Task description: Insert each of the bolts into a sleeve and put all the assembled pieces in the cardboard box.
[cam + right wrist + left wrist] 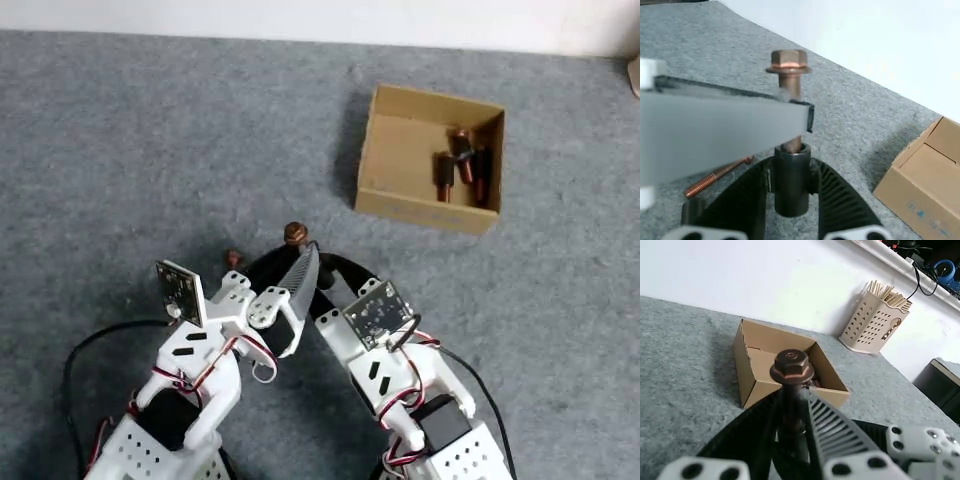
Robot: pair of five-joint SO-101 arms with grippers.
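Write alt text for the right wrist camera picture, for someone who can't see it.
The right claw holds a dark sleeve upright, and the left claw grips a copper bolt whose shaft enters the sleeve's top. A second bolt lies nearby on the grey mat, and a cardboard box stands farther off.
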